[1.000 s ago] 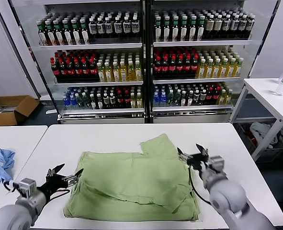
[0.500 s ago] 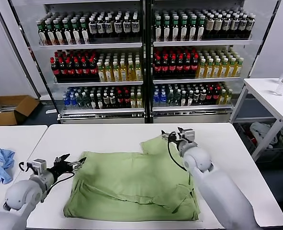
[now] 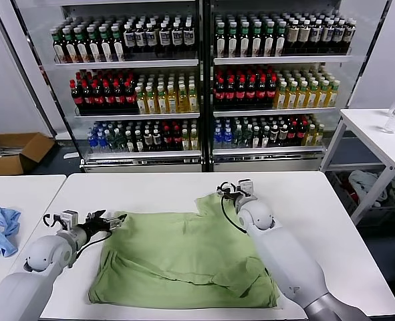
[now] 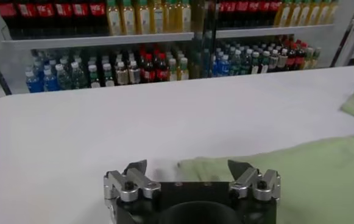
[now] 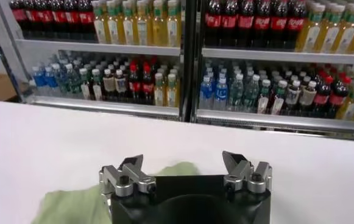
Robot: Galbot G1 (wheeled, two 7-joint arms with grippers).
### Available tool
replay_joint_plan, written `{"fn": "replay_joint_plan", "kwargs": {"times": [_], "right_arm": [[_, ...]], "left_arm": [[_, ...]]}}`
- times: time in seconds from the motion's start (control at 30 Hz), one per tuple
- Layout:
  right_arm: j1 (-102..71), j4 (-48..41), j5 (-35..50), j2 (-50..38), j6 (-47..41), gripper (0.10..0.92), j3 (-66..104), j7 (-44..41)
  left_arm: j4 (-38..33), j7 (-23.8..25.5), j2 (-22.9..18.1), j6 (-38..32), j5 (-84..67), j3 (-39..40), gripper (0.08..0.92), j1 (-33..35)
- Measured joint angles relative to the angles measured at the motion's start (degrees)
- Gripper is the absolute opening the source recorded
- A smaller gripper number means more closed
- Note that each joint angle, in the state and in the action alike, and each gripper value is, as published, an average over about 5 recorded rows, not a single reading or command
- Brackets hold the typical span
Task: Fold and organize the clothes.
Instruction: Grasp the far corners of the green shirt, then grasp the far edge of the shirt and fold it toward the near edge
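One light green polo shirt (image 3: 187,257) lies spread and rumpled across the middle of the white tabletop (image 3: 150,187), reaching its near edge. It looks light, soft and limp, so it should sag and crease when lifted; seams, corners or the sleeve hem seem the safest places to pinch. The left gripper (image 3: 113,220) hovers spread wide and empty at the shirt's left corner. The right gripper (image 3: 228,190), also unclenched and empty, sits over the far sleeve. One blue cloth (image 3: 0,229) rests on the neighbouring table.
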Motion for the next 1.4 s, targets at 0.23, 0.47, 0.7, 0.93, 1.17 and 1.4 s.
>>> {"fn": "replay_joint_plan", "kwargs": {"times": [0.23,0.47,0.7,0.93,1.17,1.4], "right_arm": [[0.04,-2.02,-0.20,1.12,0.58,0.759,0.01,0.58],[-0.12,-3.18,-0.30,2.09,1.37,0.560,0.41,0.59],[-0.02,-3.57,-0.33,2.25,1.90,0.352,0.67,0.20],[-0.50,-1.85,0.32,1.40,2.60,0.154,1.24,-0.06],[-3.72,8.34,4.11,-1.97,0.91,0.105,2.70,2.00],[-11.03,23.13,7.50,-7.48,-1.42,0.105,5.62,4.62]], "left_arm": [[1.01,0.69,-0.11,0.31,0.14,0.80,0.637,-0.86],[1.60,1.81,-0.42,0.16,0.54,1.23,0.438,-0.82],[1.72,2.44,-0.78,0.08,0.98,1.15,0.230,-0.35],[1.48,3.08,-0.66,-1.04,0.53,0.53,0.085,0.34],[-0.95,3.92,0.77,-3.62,-2.06,-1.55,0.083,2.53],[-7.00,4.21,2.65,-5.45,-5.00,-5.81,0.083,8.45]]}}
